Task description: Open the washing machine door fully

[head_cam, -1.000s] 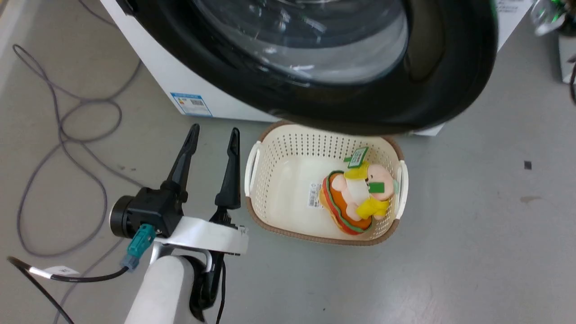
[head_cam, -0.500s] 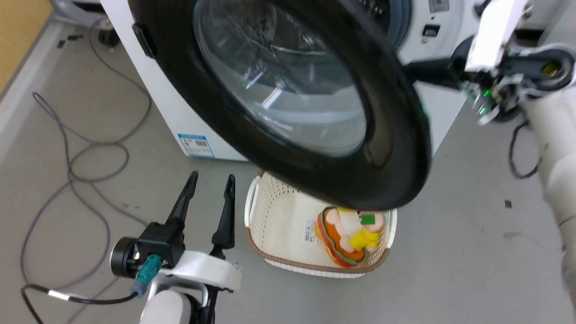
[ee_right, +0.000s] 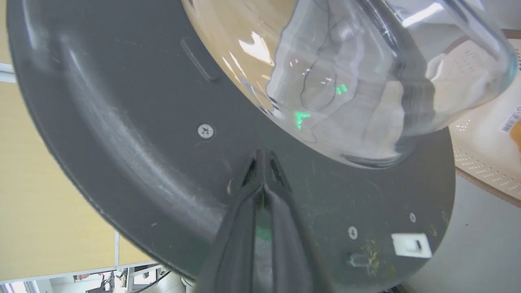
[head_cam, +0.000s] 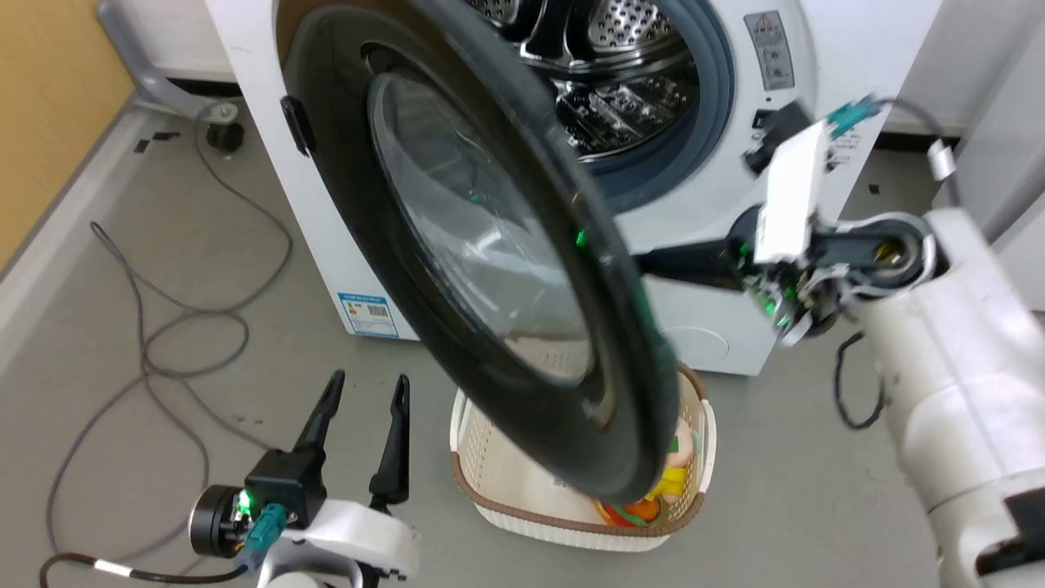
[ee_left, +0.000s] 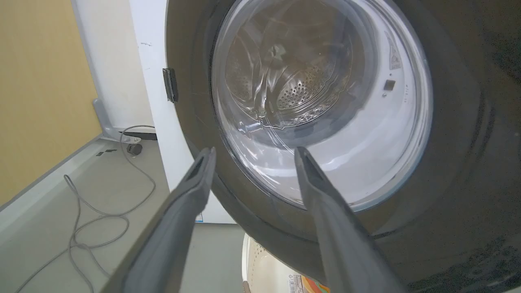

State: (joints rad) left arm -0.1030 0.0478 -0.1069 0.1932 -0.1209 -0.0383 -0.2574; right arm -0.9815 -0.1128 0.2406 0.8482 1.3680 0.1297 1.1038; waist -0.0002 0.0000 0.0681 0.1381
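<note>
The white washing machine stands ahead, its steel drum and grey gasket exposed. The washing machine door, a glossy black ring around a clear glass bowl, hangs from its left hinge and is swung out about halfway. My right gripper reaches in behind the door. In the right wrist view that gripper is shut with nothing held, its tips against the door's inner face below the glass bowl. My left gripper stays low in front, open, and the left wrist view has its fingers spread before the door's outer face.
A cream laundry basket holding a plush toy sits on the floor under the door's lower edge. Grey cables loop over the floor at left. A yellow wall bounds the left side. A blue label marks the machine's lower front.
The head camera has tilted up, bringing the drum into the picture. The door has swung further out toward the left, with the right gripper behind it. The left gripper stays open.
</note>
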